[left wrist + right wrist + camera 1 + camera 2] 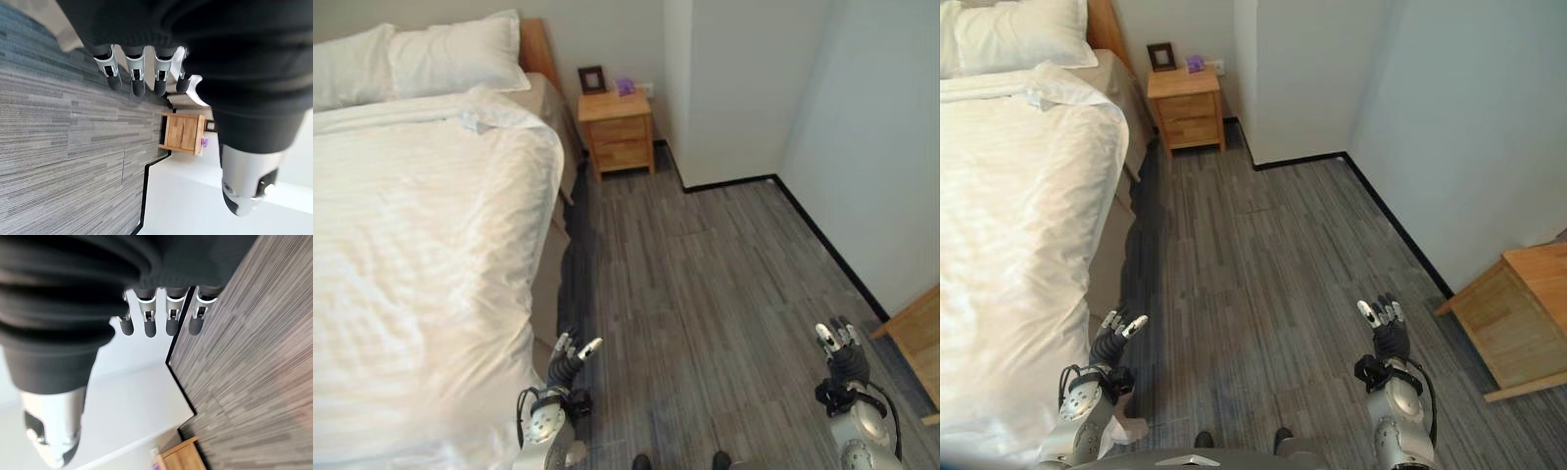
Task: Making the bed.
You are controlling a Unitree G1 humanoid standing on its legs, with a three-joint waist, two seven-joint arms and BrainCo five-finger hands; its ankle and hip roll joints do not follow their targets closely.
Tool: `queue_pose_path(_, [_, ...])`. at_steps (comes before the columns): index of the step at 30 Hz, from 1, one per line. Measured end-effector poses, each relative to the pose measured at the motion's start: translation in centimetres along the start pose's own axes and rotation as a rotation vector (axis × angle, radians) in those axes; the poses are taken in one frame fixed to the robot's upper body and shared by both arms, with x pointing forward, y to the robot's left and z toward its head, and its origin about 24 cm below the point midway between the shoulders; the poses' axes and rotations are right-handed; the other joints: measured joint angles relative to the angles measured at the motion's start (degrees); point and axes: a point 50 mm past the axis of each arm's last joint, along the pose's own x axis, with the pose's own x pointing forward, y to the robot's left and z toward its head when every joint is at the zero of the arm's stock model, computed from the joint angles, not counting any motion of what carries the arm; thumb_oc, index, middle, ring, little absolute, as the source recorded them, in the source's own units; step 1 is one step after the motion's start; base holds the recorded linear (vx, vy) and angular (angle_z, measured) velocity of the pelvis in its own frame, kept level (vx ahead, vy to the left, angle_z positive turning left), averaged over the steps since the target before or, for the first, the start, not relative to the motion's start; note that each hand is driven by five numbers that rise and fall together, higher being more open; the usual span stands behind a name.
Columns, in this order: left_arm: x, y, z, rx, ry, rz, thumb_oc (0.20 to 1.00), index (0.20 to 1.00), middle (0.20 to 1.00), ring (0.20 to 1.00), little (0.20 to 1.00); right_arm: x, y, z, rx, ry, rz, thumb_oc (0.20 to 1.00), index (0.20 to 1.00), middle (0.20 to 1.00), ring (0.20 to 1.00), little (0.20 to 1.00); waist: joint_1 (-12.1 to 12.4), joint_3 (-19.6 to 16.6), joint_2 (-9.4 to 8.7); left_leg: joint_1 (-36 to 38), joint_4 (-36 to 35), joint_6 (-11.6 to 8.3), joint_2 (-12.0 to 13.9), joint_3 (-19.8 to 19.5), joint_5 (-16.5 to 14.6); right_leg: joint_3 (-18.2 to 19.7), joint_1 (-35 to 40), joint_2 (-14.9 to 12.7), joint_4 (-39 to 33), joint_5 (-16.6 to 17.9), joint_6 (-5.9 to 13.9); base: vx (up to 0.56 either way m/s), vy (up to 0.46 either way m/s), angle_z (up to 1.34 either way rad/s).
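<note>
Grey plank flooring [705,284] runs between the bed and pale walls, and both hands hang above it holding nothing. Low at the bed's edge, the left hand [570,360] has its fingers [136,73] straight and loosely spread, thumb [244,176] standing apart; nothing lies between them, and the hand is just beside the hanging side of the duvet without clearly touching it. Well apart from it on the other side, over bare floor, the right hand [1386,328] is likewise relaxed, its fingers [146,316] extended in a row, the thumb [51,421] off to one side.

Next to the left hand, the white duvet [421,255] covers the bed [551,103], smooth over most of its top and draping down the near side toward the floor. Its upper edge is folded back in a rumpled band [460,113] just below two white pillows [431,54], which lie side by side against the wooden headboard [536,49].

Beyond the bed's head, a wooden nightstand [619,127] with drawers stands against the wall, carrying a small dark picture frame [592,78] and a small purple object [626,86]. A light wooden cabinet [1518,318] stands near the wall to the right of the right hand
</note>
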Motion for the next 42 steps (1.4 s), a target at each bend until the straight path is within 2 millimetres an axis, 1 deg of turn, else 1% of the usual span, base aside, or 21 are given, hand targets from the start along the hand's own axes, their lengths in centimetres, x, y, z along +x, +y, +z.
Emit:
queue_pose_path(4, [0.2, 0.9, 0.6, 0.012, -0.016, 0.024, 1.000, 1.000, 1.000, 1.000, 1.000, 0.2, 0.5, 0.2, -0.024, -0.004, 0.029, 1.000, 1.000, 1.000, 1.000, 1.000, 0.1, -0.3, -0.63, 0.0, 0.0, 1.33, -1.7, 2.5, -0.3, 2.6, -2.3, -1.5, 2.2, -0.9, 0.47, 0.06, 0.128, -0.34])
queue_pose_path(7, [0.6, 2.5, 1.9, 0.077, -0.053, 0.056, 1.000, 1.000, 1.000, 1.000, 1.000, 0.9, 1.8, 0.9, -0.027, -0.033, 0.083, 1.000, 1.000, 1.000, 1.000, 1.000, -0.1, 0.5, -1.49, 0.2, 0.2, 3.42, -4.2, 5.3, -1.4, 5.0, -7.1, -3.1, 9.7, -1.5, 3.70, 0.14, 0.181, -0.57])
queue_pose_path(8, [0.7, 3.0, 2.3, 0.091, -0.063, 0.068, 1.000, 1.000, 1.000, 1.000, 1.000, 1.1, 2.1, 1.1, -0.024, -0.041, 0.094, 1.000, 1.000, 1.000, 1.000, 1.000, 0.0, 1.1, -1.40, 0.6, 0.0, 3.72, -4.2, 6.4, -1.8, 4.7, -8.8, -3.4, 12.8, -1.5, 4.06, 0.30, 0.122, -0.61])
queue_pose_path(9, [1.1, 3.9, 2.8, 0.102, -0.079, 0.120, 1.000, 1.000, 1.000, 1.000, 1.000, 1.3, 2.4, 1.3, -0.023, -0.048, 0.108, 1.000, 1.000, 1.000, 1.000, 1.000, 0.0, 2.5, -1.13, 2.4, -0.2, 4.37, -3.8, 7.7, -1.9, 1.9, -11.3, -4.8, 18.5, -1.8, 6.79, 0.34, 0.067, -0.42])
queue_pose_path(11, [1.0, 5.1, 3.2, 0.088, -0.094, 0.186, 1.000, 1.000, 1.000, 1.000, 1.000, 0.9, 2.2, 1.1, -0.030, -0.042, 0.112, 1.000, 1.000, 1.000, 1.000, 1.000, -0.2, 2.8, -1.23, 3.5, 0.0, 4.18, -4.3, 8.3, -3.9, -1.8, -13.7, -7.6, 21.9, -2.0, 7.53, 0.39, -0.007, -0.34])
queue_pose_path(12, [0.9, 6.2, 3.9, 0.078, -0.120, 0.236, 1.000, 1.000, 1.000, 1.000, 1.000, 0.4, 2.3, 1.5, -0.068, -0.066, 0.133, 1.000, 1.000, 1.000, 1.000, 1.000, -0.4, 3.1, -1.92, 3.4, 0.5, 4.18, -4.8, 8.4, -4.6, -4.2, -16.0, -10.1, 19.9, -1.7, 7.87, 0.29, -0.033, -0.17])
queue_pose_path(14, [0.8, 7.3, 4.6, 0.080, -0.147, 0.282, 1.000, 1.000, 1.000, 1.000, 1.000, 0.1, 2.0, 1.5, -0.098, -0.066, 0.136, 1.000, 1.000, 1.000, 1.000, 1.000, -1.4, 3.2, -2.35, 3.3, 0.2, 4.16, -4.8, 7.6, -4.6, -3.8, -17.1, -10.5, 12.9, -0.5, 9.12, 0.48, -0.102, 0.14])
queue_pose_path(19, [1.2, 6.7, 5.1, 0.047, -0.177, 0.283, 1.000, 1.000, 1.000, 1.000, 1.000, -0.7, 1.0, 0.7, -0.114, -0.038, 0.099, 1.000, 1.000, 1.000, 1.000, 1.000, -4.1, 2.9, -3.37, 1.9, 1.7, 2.10, -3.3, 2.8, -7.1, -3.3, -16.8, -7.3, -5.0, 3.0, 10.30, 0.57, -0.161, 0.51])
queue_pose_path(22, [1.1, 4.8, 3.6, 0.027, -0.136, 0.228, 1.000, 1.000, 1.000, 1.000, 1.000, -0.5, 0.6, 1.2, -0.170, -0.049, 0.107, 1.000, 1.000, 1.000, 1.000, 1.000, -4.8, 2.5, -1.40, 5.1, 1.3, -0.64, 0.7, -0.5, -9.3, -5.8, -15.7, -4.4, 1.1, 4.3, 7.40, 0.44, -0.189, 0.58])
queue_pose_path(24, [0.5, 4.5, 2.4, 0.045, -0.094, 0.200, 1.000, 1.000, 1.000, 1.000, 1.000, 0.1, 0.6, 1.7, -0.198, -0.054, 0.138, 1.000, 1.000, 1.000, 1.000, 1.000, -4.2, 2.0, -1.20, 4.6, 11.0, -2.68, 2.9, -2.2, -10.4, -6.9, -13.3, -2.0, 5.0, 4.3, 3.52, 0.59, -0.406, 0.36])
queue_pose_path(25, [0.6, 4.4, 2.4, 0.042, -0.094, 0.195, 1.000, 1.000, 1.000, 1.000, 1.000, 0.7, 0.7, 1.9, -0.187, -0.059, 0.137, 1.000, 1.000, 1.000, 1.000, 1.000, -4.3, 2.1, -1.66, -1.6, 23.5, -3.59, 3.2, -3.2, -10.1, -7.9, -12.4, -1.6, 5.5, 2.2, 2.65, 0.56, -0.495, 0.25])
queue_pose_path(26, [1.0, 3.9, 2.8, 0.004, -0.112, 0.181, 1.000, 1.000, 1.000, 1.000, 1.000, 0.8, 0.2, 2.5, -0.156, -0.074, 0.120, 1.000, 1.000, 1.000, 1.000, 1.000, -2.6, 2.1, -2.61, -13.2, 45.9, -5.74, 3.9, -4.0, -3.9, -8.5, -11.3, -1.5, 5.7, 1.6, -1.09, 0.44, -0.410, 0.04])
queue_pose_path(28, [0.5, 4.1, 2.0, -0.009, -0.082, 0.190, 1.000, 1.000, 1.000, 1.000, 1.000, 1.0, 0.4, 3.1, -0.154, -0.098, 0.138, 1.000, 1.000, 1.000, 1.000, 1.000, -0.9, 2.2, -2.85, -18.9, 55.0, -4.06, 3.2, -5.9, 3.4, -7.3, -9.1, 0.7, 5.6, -1.0, -5.32, 0.47, -0.323, -0.42])
queue_pose_path(29, [0.8, 4.1, 2.4, -0.016, -0.091, 0.169, 1.000, 1.000, 1.000, 1.000, 1.000, 0.9, -0.2, 3.0, -0.151, -0.092, 0.114, 1.000, 1.000, 1.000, 1.000, 1.000, 0.7, 3.0, -4.19, -24.0, 66.2, -2.74, 1.6, -3.4, 4.7, -5.7, -6.4, 1.3, 4.7, -0.8, -6.32, 0.58, -0.169, -0.50])
queue_pose_path(31, [0.7, 4.7, 2.5, -0.030, -0.093, 0.191, 1.000, 1.000, 1.000, 1.000, 1.000, 0.7, -0.3, 2.5, -0.156, -0.072, 0.110, 1.000, 1.000, 1.000, 1.000, 1.000, 1.1, 3.9, -6.37, -25.7, 63.4, -2.61, 0.3, -0.3, 4.2, -4.6, -0.9, 1.8, 1.1, -2.7, -6.61, 0.62, -0.104, -0.26])
queue_pose_path(33, [0.7, 4.9, 2.6, -0.036, -0.097, 0.196, 1.000, 1.000, 1.000, 1.000, 1.000, 0.8, -0.1, 2.5, -0.146, -0.071, 0.105, 1.000, 1.000, 1.000, 1.000, 1.000, 2.0, 4.3, -7.79, -26.2, 50.4, -2.04, 2.8, 7.1, 0.9, -3.5, 4.5, 3.0, -3.0, -1.8, -5.16, 0.44, 0.001, -0.30])
queue_pose_path(35, [0.6, 5.0, 2.4, -0.043, -0.088, 0.192, 1.000, 1.000, 1.000, 1.000, 1.000, 1.2, 0.4, 3.1, -0.164, -0.089, 0.133, 1.000, 1.000, 1.000, 1.000, 1.000, 2.6, 4.3, -7.15, -27.2, 37.9, -2.33, 3.6, 8.4, 1.1, -3.0, 8.2, 4.8, -5.2, -2.7, -3.74, 0.75, 0.047, -0.43])
queue_pose_path(36, [0.3, 5.2, 2.0, -0.068, -0.077, 0.190, 1.000, 1.000, 1.000, 1.000, 1.000, 1.3, 0.8, 3.4, -0.199, -0.090, 0.168, 1.000, 1.000, 1.000, 1.000, 1.000, 3.3, 3.6, -6.24, -27.2, 22.9, -2.42, 3.0, 11.0, 1.2, -2.6, 13.3, 6.7, -9.1, -5.0, -1.41, 0.90, 0.072, -0.30])
queue_pose_path(38, [0.4, 5.2, 2.0, -0.070, -0.079, 0.179, 1.000, 1.000, 1.000, 1.000, 1.000, 1.5, 1.3, 3.6, -0.240, -0.085, 0.209, 1.000, 1.000, 1.000, 1.000, 1.000, 3.7, 3.5, -5.89, -26.6, 12.8, -2.04, 0.1, 11.1, 1.1, -1.9, 16.7, 7.3, -10.9, -6.9, -0.66, 0.79, 0.047, -0.21])
queue_pose_path(39, [0.1, 5.4, 1.4, -0.090, -0.060, 0.198, 1.000, 1.000, 1.000, 1.000, 1.000, 1.8, 2.1, 3.8, -0.259, -0.089, 0.267, 1.000, 1.000, 1.000, 1.000, 1.000, 4.8, 3.2, -6.26, -25.1, 7.9, -1.04, -2.7, 14.3, 1.8, -0.8, 19.7, 7.0, -11.5, -8.4, 1.80, 0.65, 0.041, -0.27])
queue_pose_path(42, [-0.8, 5.7, 0.2, -0.112, -0.028, 0.228, 1.000, 1.000, 1.000, 1.000, 1.000, 1.5, 2.9, 3.6, -0.263, -0.071, 0.339, 1.000, 1.000, 1.000, 1.000, 1.000, 6.7, 1.8, -4.55, -20.6, 9.2, 5.46, -6.1, 19.8, 3.6, -0.8, 23.8, 8.4, -6.9, -9.0, 2.46, 0.57, 0.091, -0.35])
